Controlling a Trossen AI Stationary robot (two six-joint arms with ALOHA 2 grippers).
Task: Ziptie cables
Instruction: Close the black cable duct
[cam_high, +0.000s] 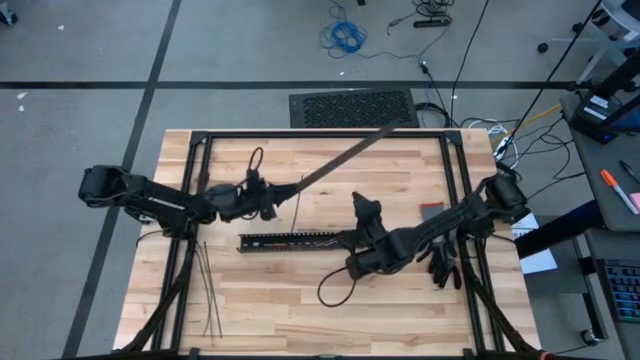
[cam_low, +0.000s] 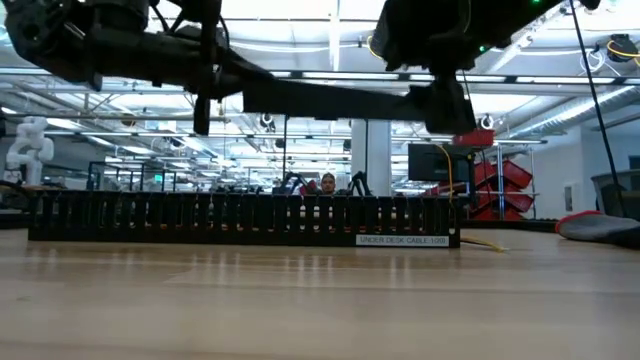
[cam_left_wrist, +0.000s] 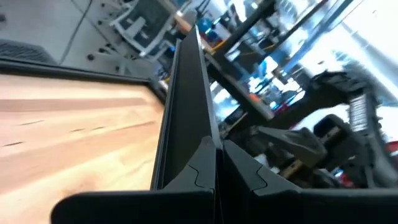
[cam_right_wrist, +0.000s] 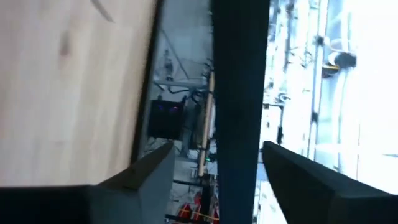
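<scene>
Zipties (cam_high: 208, 290): thin dark straight strips, loosely fanned.

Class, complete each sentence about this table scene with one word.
1. The left claw clamps the long black strip, while the right claw has its fingers ____.
2. The zipties lie nearer the ____ arm.
3. The slotted duct is held by ____ claw.
Missing words: open; left; neither.

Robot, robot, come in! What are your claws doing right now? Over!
Left gripper shut on long black cover strip. Right gripper open near same strip. Zipties untouched on table. Slotted duct lies mid-table.
</scene>
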